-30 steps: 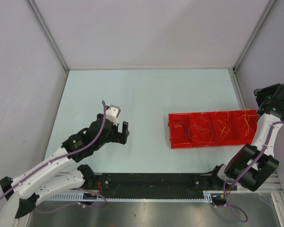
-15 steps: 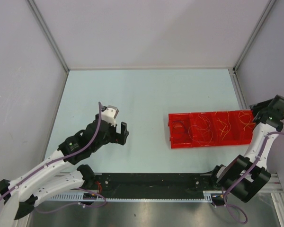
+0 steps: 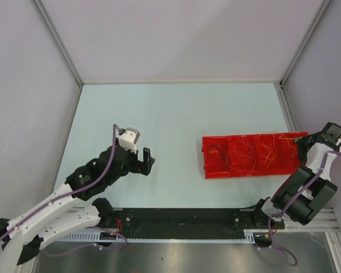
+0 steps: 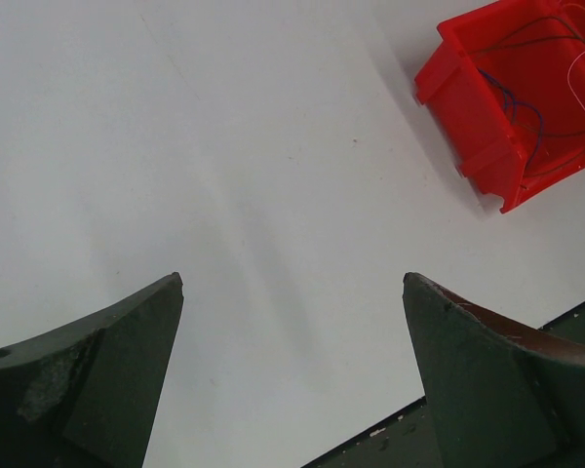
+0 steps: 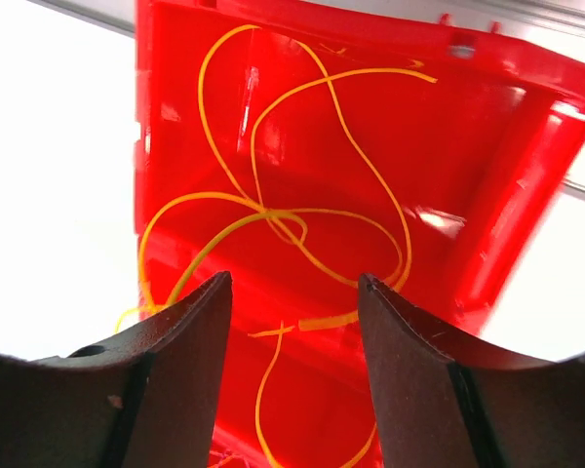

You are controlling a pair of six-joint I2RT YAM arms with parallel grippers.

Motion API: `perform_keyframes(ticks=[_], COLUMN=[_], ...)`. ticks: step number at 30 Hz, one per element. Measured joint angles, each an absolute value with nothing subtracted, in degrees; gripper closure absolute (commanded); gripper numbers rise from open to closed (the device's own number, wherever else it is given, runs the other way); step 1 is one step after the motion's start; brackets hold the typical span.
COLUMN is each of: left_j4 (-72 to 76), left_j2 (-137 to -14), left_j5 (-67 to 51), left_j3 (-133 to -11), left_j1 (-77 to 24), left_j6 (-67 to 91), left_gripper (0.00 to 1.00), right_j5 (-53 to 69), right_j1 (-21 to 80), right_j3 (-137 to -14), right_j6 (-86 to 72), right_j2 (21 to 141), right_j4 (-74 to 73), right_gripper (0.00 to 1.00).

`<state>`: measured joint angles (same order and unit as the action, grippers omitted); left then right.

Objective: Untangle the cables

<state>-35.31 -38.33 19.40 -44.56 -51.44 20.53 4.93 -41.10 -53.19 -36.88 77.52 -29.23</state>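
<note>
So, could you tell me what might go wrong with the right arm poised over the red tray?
The thin yellow wire loops cross in one knot directly ahead of the open right arm's fingers; pinching there may lift the whole clump and tighten it. A snagged wire could also drag or tip the red plastic compartment tray, which looks light.

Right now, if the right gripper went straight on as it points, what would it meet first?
Most likely the yellow cables lying in the end compartment of the red tray; the open right gripper aims into it. How far above them it hangs is unclear.
</note>
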Motion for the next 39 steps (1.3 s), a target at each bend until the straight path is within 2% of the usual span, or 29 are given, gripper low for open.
perform_keyframes(ticks=[13, 21, 26, 33, 36, 38, 39], left_j4=[-35.29, -35.31, -35.29, -35.31, -35.35, -35.35, -35.40], left_j2=[-39.16, -39.83, -40.18, -41.78, -41.89, -41.87, -41.87], left_j5=[19.35, 19.38, 19.40, 19.46, 19.66, 20.03, 20.32], left_j3=[-44.56, -44.56, -44.56, -44.56, -44.56, -44.56, -44.56], left_j1=[-51.77, -52.07, -52.25, -52.38, -52.40, -52.51, -52.64], left_j6=[20.53, 20.53, 20.53, 20.53, 20.53, 20.56, 20.58], left_gripper=[0.00, 0.00, 0.00, 0.00, 0.00, 0.00, 0.00], right_j5=[6.79, 8.62, 9.58, 9.74, 9.67, 9.61, 9.74], right_j1=[-39.09, -34.68, -34.65, -34.54, -34.57, -34.74, -34.94], right_j3=[-54.30, -53.71, -48.51, -43.00, -41.80, -41.36, -41.28], right_j6=[-37.41, -37.95, -39.53, -40.58, -40.77, -40.97, -41.01], right_j2=[53.84, 58.52, 58.76, 58.76, 59.61, 61.60, 62.94], right_j4=[-34.04, -34.37, -33.69, -32.27, -30.55, -28.64, -27.68], right_gripper=[0.45, 0.43, 0.39, 0.40, 0.49, 0.62, 0.65])
